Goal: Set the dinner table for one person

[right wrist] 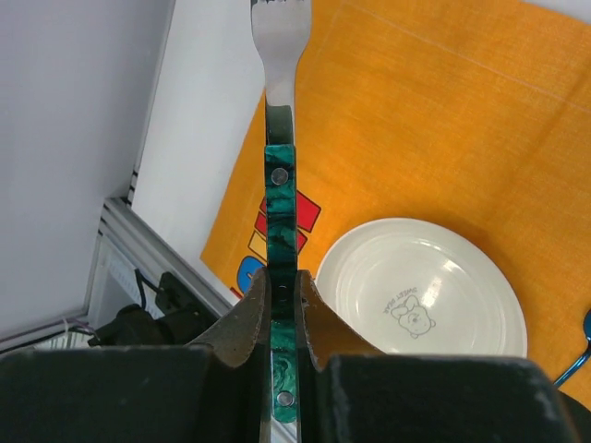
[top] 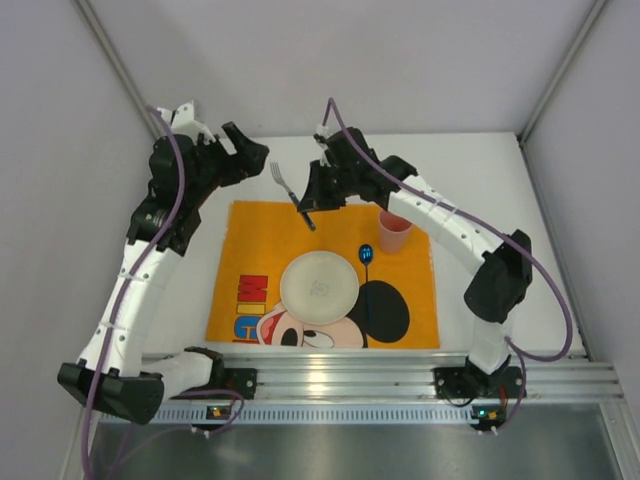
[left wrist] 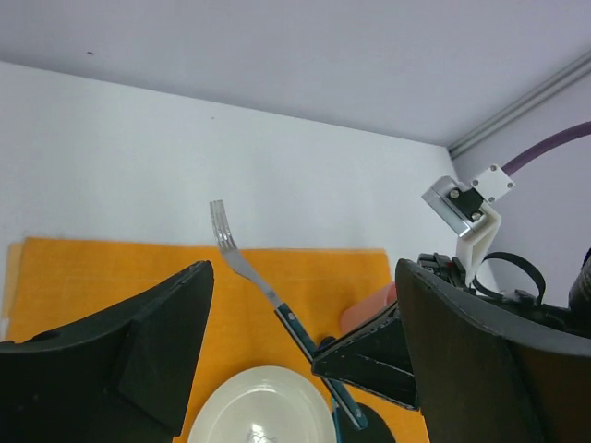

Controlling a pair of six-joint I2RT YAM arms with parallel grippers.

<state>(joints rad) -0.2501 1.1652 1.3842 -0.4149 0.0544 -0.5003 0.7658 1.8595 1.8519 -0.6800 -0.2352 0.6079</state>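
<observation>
From above we see the right claw [top: 308,212] pinching a fork [top: 285,180] by its handle, tines reaching past the far edge of the orange mat [top: 255,240]. Its wrist camera adds what the overhead misses: the handle is marbled green with rivets, clamped between both fingers. The left claw [top: 248,150] hangs spread near the mat's far left corner, and its own view shows the wide gap. The mat lies on the white dinner table [top: 480,180] and carries a plate [top: 320,286], a blue spoon [top: 366,254] and a pink cup [top: 394,232], seen together from above.
</observation>
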